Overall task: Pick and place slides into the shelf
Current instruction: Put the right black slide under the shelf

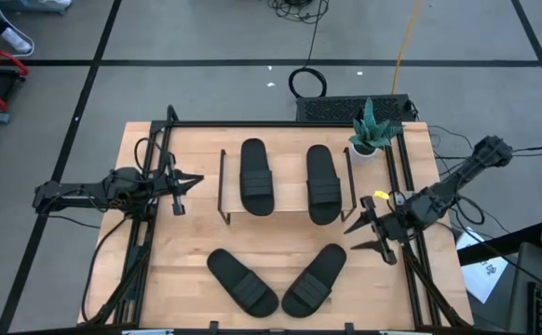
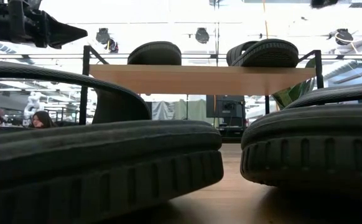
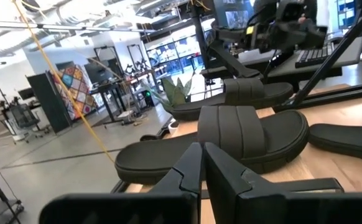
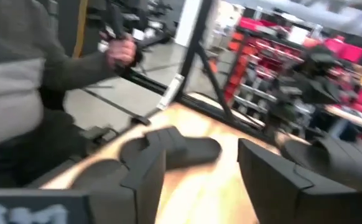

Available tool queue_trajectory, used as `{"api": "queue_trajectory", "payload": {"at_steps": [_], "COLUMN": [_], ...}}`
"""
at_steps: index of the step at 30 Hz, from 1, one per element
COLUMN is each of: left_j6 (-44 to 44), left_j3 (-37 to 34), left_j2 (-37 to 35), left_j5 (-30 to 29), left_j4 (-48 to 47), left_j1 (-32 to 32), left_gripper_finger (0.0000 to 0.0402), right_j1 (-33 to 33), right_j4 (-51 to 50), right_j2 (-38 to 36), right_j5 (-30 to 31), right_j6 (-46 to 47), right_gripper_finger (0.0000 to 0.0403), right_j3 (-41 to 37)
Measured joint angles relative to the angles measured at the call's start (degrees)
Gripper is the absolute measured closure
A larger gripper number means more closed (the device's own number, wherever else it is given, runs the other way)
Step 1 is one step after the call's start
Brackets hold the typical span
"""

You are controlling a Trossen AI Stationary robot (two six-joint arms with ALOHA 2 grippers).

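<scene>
High view: two slides (image 1: 257,175) top shelf (image 1: 285,210).

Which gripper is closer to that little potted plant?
The right gripper: it is just in front of the potted plant, on the same side. The left gripper sits beyond the shelf.
</scene>
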Motion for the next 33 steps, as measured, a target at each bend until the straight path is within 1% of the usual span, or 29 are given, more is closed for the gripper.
{"api": "queue_trajectory", "payload": {"at_steps": [2, 4, 7, 9, 11, 13, 16, 21, 23, 26, 29, 33], "left_j6": [-0.4, -0.6, -1.2, -1.2, -1.6, -2.4, -4.3, -4.9, -4.9, -4.9, -4.5, -3.7], "left_j3": [0.0, 0.0, 0.0, 0.0, 0.0, 0.0, 0.0, 0.0, 0.0, 0.0, 0.0, 0.0], "left_j2": [0.0, 0.0, 0.0, 0.0, 0.0, 0.0, 0.0, 0.0, 0.0, 0.0, 0.0, 0.0], "left_j5": [0.0, 0.0, 0.0, 0.0, 0.0, 0.0, 0.4, 2.6, 2.6, 2.6, 2.6, 2.6], "left_j4": [-0.1, -0.1, -0.1, -0.1, -0.1, -0.1, -0.6, -1.6, -1.4, -1.3, -1.3, -1.3], "left_j1": [0.0, 0.0, 0.0, 0.0, 0.0, 0.0, 0.0, 0.0, 0.0, 0.0, 0.0, 0.0], "left_gripper_finger": [0.0379, 0.0383, 0.0392, 0.0398, 0.04, 0.0396, 0.0388, 0.0385, 0.0391, 0.04, 0.0394, 0.0396], "right_j1": [2.3, 4.8, 9.2, 12.2, 15.1, 18.0, 21.9, 25.7, 25.9, 24.0, 19.2, 12.3], "right_j4": [0.9, 0.9, 0.0, -1.6, -3.4, -5.9, -6.9, -7.6, -9.8, -14.2, -16.5, -16.4], "right_j2": [1.6, 3.3, 6.4, 8.5, 10.5, 12.4, 14.3, 15.3, 14.8, 12.9, 11.0, 8.5], "right_j5": [0.2, 3.1, 12.1, 19.4, 27.0, 33.4, 39.6, 46.0, 45.8, 41.5, 33.7, 20.4], "right_j6": [-0.3, -1.9, -7.4, -9.5, -9.6, -8.1, -5.5, -4.3, -3.0, 1.4, 5.0, 4.7], "right_gripper_finger": [0.0193, 0.018, 0.0168, 0.0166, 0.0165, 0.0165, 0.0165, 0.0167, 0.0181, 0.0222, 0.028, 0.0365], "right_j3": [1.3, 3.0, 5.6, 7.5, 9.3, 11.0, 12.0, 12.0, 12.0, 12.0, 11.1, 9.0]}}
